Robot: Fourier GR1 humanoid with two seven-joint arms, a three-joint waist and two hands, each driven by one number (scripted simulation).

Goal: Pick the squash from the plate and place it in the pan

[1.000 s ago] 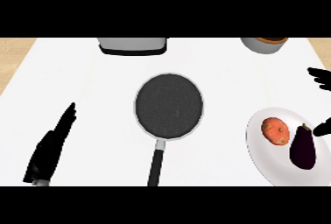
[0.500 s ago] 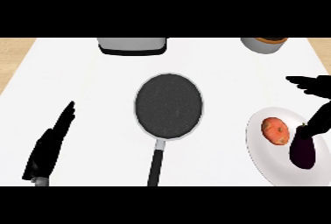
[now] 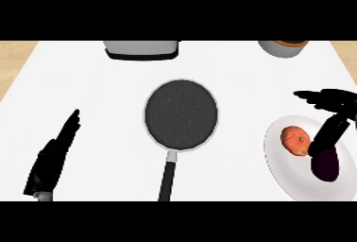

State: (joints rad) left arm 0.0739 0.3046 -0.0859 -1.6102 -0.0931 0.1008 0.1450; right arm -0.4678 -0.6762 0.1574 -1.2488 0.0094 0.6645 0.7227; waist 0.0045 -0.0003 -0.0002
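Note:
An orange squash [image 3: 294, 140] lies on the left part of a white plate [image 3: 285, 176] at the right edge of the counter. A dark purple eggplant [image 3: 326, 166] lies beside it on the same plate. My right hand [image 3: 333, 101] hovers over the plate's far side, open, fingers spread to the left. Its thumb [image 3: 330, 133] reaches down between the squash and the eggplant and hides the eggplant's top. The dark round pan [image 3: 181, 113] sits in the middle of the counter, its handle [image 3: 166, 177] pointing toward me. My left hand [image 3: 52, 158] rests open at the lower left.
A grey box-shaped appliance [image 3: 141, 48] stands at the counter's far edge, above the pan. A grey bowl with orange contents [image 3: 282, 47] sits at the far right. Wooden floor shows past the counter's left and right corners.
My right hand has come in from the right edge, moving left and down over the plate, its thumb now next to the squash. The left hand, pan and food have stayed put.

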